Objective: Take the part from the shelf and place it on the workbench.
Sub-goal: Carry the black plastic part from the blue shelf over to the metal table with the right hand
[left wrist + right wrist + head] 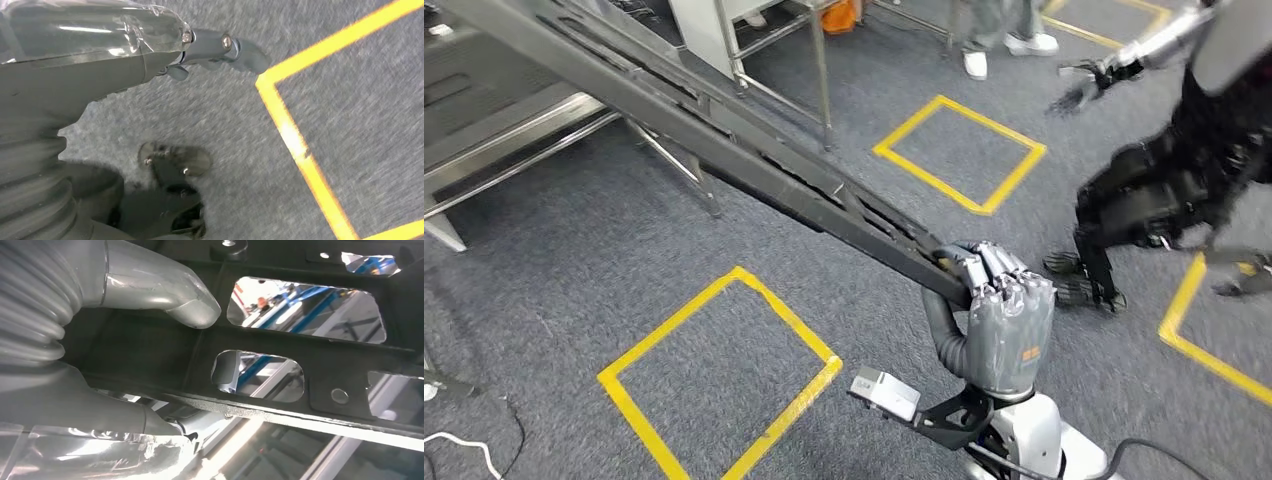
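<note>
The part [724,140] is a long black metal frame with cut-outs. It slants across the head view from the top left down to the middle. My right hand [999,320] grips its near end, fingers wrapped over the top edge. Close up in the right wrist view, the black frame [310,360] lies across the hand, with the thumb [165,295] pressed against one side. My left hand [220,47] hangs over the grey carpet and holds nothing, its thumb stretched out.
A metal shelf [504,120] stands at the back left, and a metal frame's legs [819,70] at the back. Yellow tape squares [959,150] mark the carpet. Another dark robot [1164,180] crouches at the right. A person's white shoes [1004,45] show at the top.
</note>
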Tool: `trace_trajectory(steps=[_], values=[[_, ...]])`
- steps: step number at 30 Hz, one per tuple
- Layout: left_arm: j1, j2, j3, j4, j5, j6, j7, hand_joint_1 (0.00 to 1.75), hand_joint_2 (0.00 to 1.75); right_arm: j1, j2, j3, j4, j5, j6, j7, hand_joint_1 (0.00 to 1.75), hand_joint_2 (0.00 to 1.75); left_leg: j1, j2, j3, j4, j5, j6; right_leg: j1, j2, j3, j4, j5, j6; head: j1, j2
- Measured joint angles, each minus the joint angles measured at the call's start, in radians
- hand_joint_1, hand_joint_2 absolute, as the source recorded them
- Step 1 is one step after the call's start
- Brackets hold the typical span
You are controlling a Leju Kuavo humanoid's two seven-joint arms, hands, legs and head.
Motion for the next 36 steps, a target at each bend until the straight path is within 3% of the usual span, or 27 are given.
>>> trace_trajectory(steps=[2, 3, 4, 5, 6, 7, 8, 10, 11, 12, 13, 14, 16, 17, 19, 20, 21, 22, 24, 27, 30, 31, 33, 34, 35, 36], values=[[-0.003, 0.0, 0.0, 0.0, 0.001, 0.0, 0.0, 0.0, 1.75, 0.002, -0.001, 0.0, 0.0, 0.0, 0.0, 0.0, 1.75, 1.75, 0.004, -0.027, 0.007, -0.006, 0.001, 0.009, -0.001, 0.062, -0.064, 0.119, -0.051, -0.002, 0.004, 0.0], [-0.004, -0.001, 0.0, 0.0, 0.001, 0.0, 0.0, 0.0, 1.75, 0.003, -0.002, 0.0, 0.0, 0.0, 0.0, 0.0, 1.75, 1.75, 0.004, -0.043, 0.007, -0.005, 0.0, 0.011, -0.002, 0.072, -0.101, 0.175, -0.068, -0.003, 0.006, 0.0], [-0.003, -0.002, 0.0, 0.0, 0.001, -0.001, 0.0, 0.0, 1.75, 0.005, -0.002, 0.0, 0.0, 0.0, 0.0, 0.0, 1.75, 1.75, 0.004, -0.058, 0.008, -0.003, -0.001, 0.011, -0.002, 0.075, -0.126, 0.204, -0.065, -0.002, 0.008, 0.0], [-0.002, -0.003, 0.0, 0.0, 0.002, -0.001, 0.0, 0.0, 1.75, 0.006, -0.002, 0.0, 0.0, 0.0, 0.0, 0.0, 1.75, 1.75, 0.005, -0.075, 0.009, 0.0, -0.004, 0.01, -0.003, 0.077, -0.135, 0.198, -0.04, 0.0, 0.008, 0.0], [-0.001, -0.003, 0.0, 0.0, 0.002, -0.001, 0.0, 0.0, 1.75, 0.006, -0.002, 0.001, 0.0, 0.0, 0.0, 0.0, 1.75, 1.75, 0.008, -0.091, 0.01, 0.005, -0.008, 0.007, -0.004, 0.081, -0.125, 0.154, 0.002, 0.001, 0.009, 0.0], [-0.001, -0.003, 0.0, 0.0, 0.003, -0.001, 0.0, 0.0, 1.75, 0.006, -0.002, 0.001, 0.0, 0.0, 0.0, 0.0, 1.75, 1.75, 0.01, -0.106, 0.011, 0.013, -0.014, 0.003, -0.008, 0.095, -0.105, 0.091, 0.045, 0.004, 0.01, 0.0], [-0.001, -0.003, 0.0, 0.0, 0.003, -0.001, 0.0, 0.0, 1.75, 0.006, -0.002, 0.001, 0.0, 0.0, 0.0, 0.0, 1.75, 1.75, 0.012, -0.121, 0.007, 0.025, -0.021, -0.003, -0.012, 0.124, -0.086, 0.033, 0.076, 0.007, 0.01, 0.0], [-0.003, -0.003, 0.0, 0.0, 0.004, -0.001, 0.0, 0.0, 1.75, 0.008, -0.002, 0.001, 0.0, 0.0, 0.001, 0.0, 1.75, 1.75, 0.014, -0.146, -0.008, 0.043, -0.03, -0.015, -0.017, 0.169, -0.07, -0.023, 0.092, 0.008, 0.011, 0.0], [-0.003, -0.003, 0.0, 0.0, 0.004, -0.001, 0.0, 0.0, 1.75, 0.009, -0.002, 0.001, 0.0, 0.0, 0.001, 0.0, 1.75, 1.75, 0.016, -0.158, -0.015, 0.047, -0.03, -0.021, -0.016, 0.175, -0.071, -0.025, 0.088, 0.005, 0.012, 0.0], [-0.001, -0.002, 0.0, 0.0, 0.004, -0.001, 0.0, 0.0, 1.75, 0.009, -0.002, 0.002, 0.0, 0.0, 0.001, 0.001, 1.75, 1.75, 0.018, -0.17, -0.018, 0.045, -0.028, -0.025, -0.016, 0.163, -0.07, -0.027, 0.088, -0.001, 0.012, 0.0], [0.0, -0.002, 0.0, 0.0, 0.004, -0.001, 0.0, 0.0, 1.75, 0.009, -0.002, 0.002, 0.0, 0.0, 0.002, 0.001, 1.75, 1.75, 0.017, -0.169, -0.018, 0.048, -0.029, -0.029, -0.016, 0.149, -0.065, -0.032, 0.088, -0.005, 0.012, 0.0], [0.0, -0.001, 0.0, 0.0, 0.004, -0.001, 0.0, 0.0, 1.75, 0.008, -0.003, 0.002, 0.0, 0.0, 0.002, 0.001, 1.75, 1.75, 0.015, -0.15, -0.022, 0.059, -0.036, -0.035, -0.017, 0.134, -0.06, -0.037, 0.089, -0.01, 0.008, 0.0], [-0.002, 0.0, 0.0, 0.0, 0.005, -0.001, 0.0, 0.0, 1.75, 0.007, -0.003, 0.002, 0.0, 0.0, 0.002, 0.001, 1.75, 1.75, 0.014, -0.083, -0.056, 0.136, -0.075, -0.047, -0.018, 0.102, -0.047, -0.046, 0.088, -0.018, 0.001, 0.0], [-0.003, -0.001, 0.0, 0.0, 0.005, -0.002, 0.0, 0.0, 1.75, 0.007, -0.003, 0.002, 0.0, 0.0, 0.002, 0.001, 1.75, 1.75, 0.017, -0.055, -0.088, 0.196, -0.102, -0.053, -0.017, 0.087, -0.043, -0.048, 0.086, -0.02, -0.003, 0.0], [-0.002, -0.001, 0.0, 0.0, 0.006, -0.002, 0.0, 0.0, 1.75, 0.007, -0.003, 0.002, 0.0, 0.0, 0.002, 0.0, 1.75, 1.75, 0.026, -0.037, -0.144, 0.295, -0.13, -0.061, -0.015, 0.062, -0.037, -0.049, 0.08, -0.021, -0.003, 0.0], [0.0, -0.001, 0.0, 0.0, 0.007, -0.002, 0.0, 0.0, 1.75, 0.006, -0.003, 0.003, 0.0, 0.0, 0.002, 0.0, 1.75, 1.75, 0.03, -0.035, -0.151, 0.299, -0.117, -0.063, -0.015, 0.052, -0.034, -0.049, 0.077, -0.021, -0.004, 0.0], [0.002, -0.001, 0.0, 0.0, 0.008, -0.001, 0.0, 0.0, 1.75, 0.005, -0.003, 0.003, 0.0, 0.0, 0.002, -0.001, 1.75, 1.75, 0.033, -0.033, -0.137, 0.265, -0.088, -0.063, -0.015, 0.045, -0.03, -0.049, 0.074, -0.019, -0.004, 0.0], [0.003, -0.001, 0.0, 0.0, 0.009, -0.001, -0.001, 0.0, 1.75, 0.003, -0.003, 0.003, 0.0, 0.0, 0.002, -0.002, 1.75, 1.75, 0.035, -0.031, -0.108, 0.2, -0.048, -0.061, -0.015, 0.039, -0.025, -0.049, 0.07, -0.017, -0.004, 0.0], [0.004, -0.001, 0.0, 0.0, 0.01, 0.001, -0.002, 0.0, 1.75, -0.001, -0.003, 0.004, 0.0, 0.0, 0.002, -0.002, 1.75, 1.75, 0.032, -0.021, -0.05, 0.078, 0.0, -0.055, -0.015, 0.032, -0.017, -0.052, 0.065, -0.011, -0.003, 0.0], [0.007, -0.001, 0.0, 0.0, 0.014, 0.003, -0.004, 0.0, 1.75, -0.005, -0.003, 0.004, 0.0, 0.0, 0.002, -0.002, 1.75, 1.75, 0.019, -0.018, -0.03, 0.031, 0.001, -0.041, -0.017, 0.029, -0.007, -0.064, 0.062, 0.006, -0.003, 0.0], [0.007, -0.001, 0.0, 0.0, 0.016, 0.004, -0.006, 0.0, 1.75, -0.007, -0.003, 0.004, 0.0, 0.0, 0.001, -0.002, 1.75, 1.75, 0.023, -0.023, -0.006, 0.002, 0.005, -0.019, -0.02, 0.044, -0.004, -0.039, 0.038, 0.016, -0.001, 0.0], [0.007, -0.001, 0.0, 0.0, 0.016, 0.004, -0.007, 0.0, 1.75, -0.007, -0.003, 0.005, 0.0, 0.0, 0.001, -0.002, 1.75, 1.75, 0.025, -0.024, 0.002, -0.006, 0.006, -0.012, -0.019, 0.054, -0.025, 0.005, 0.014, 0.015, 0.0, 0.0], [0.007, -0.001, 0.0, 0.0, 0.016, 0.004, -0.007, 0.0, 1.75, -0.006, -0.002, 0.006, 0.0, 0.0, 0.001, -0.002, 1.75, 1.75, 0.021, -0.026, 0.007, -0.008, 0.003, -0.002, -0.014, 0.069, -0.098, 0.134, -0.038, 0.011, 0.004, 0.0], [0.008, -0.001, 0.0, 0.0, 0.017, 0.004, -0.007, 0.0, 1.75, -0.005, -0.002, 0.006, 0.0, 0.0, 0.001, -0.002, 1.75, 1.75, 0.018, -0.029, 0.009, -0.007, 0.0, 0.001, -0.011, 0.072, -0.131, 0.184, -0.049, 0.011, 0.005, 0.0], [0.009, -0.001, 0.0, 0.0, 0.017, 0.004, -0.007, 0.0, 1.75, -0.004, -0.002, 0.007, 0.0, 0.0, 0.002, -0.002, 1.75, 1.75, 0.016, -0.033, 0.011, -0.006, -0.002, 0.002, -0.01, 0.073, -0.149, 0.202, -0.039, 0.01, 0.006, 0.0], [0.01, -0.001, 0.0, 0.0, 0.017, 0.004, -0.007, 0.0, 1.75, -0.003, -0.002, 0.008, 0.001, 0.0, 0.002, -0.002, 1.75, 1.75, 0.015, -0.038, 0.014, -0.004, -0.006, 0.003, -0.009, 0.073, -0.147, 0.18, -0.009, 0.008, 0.007, 0.0]])
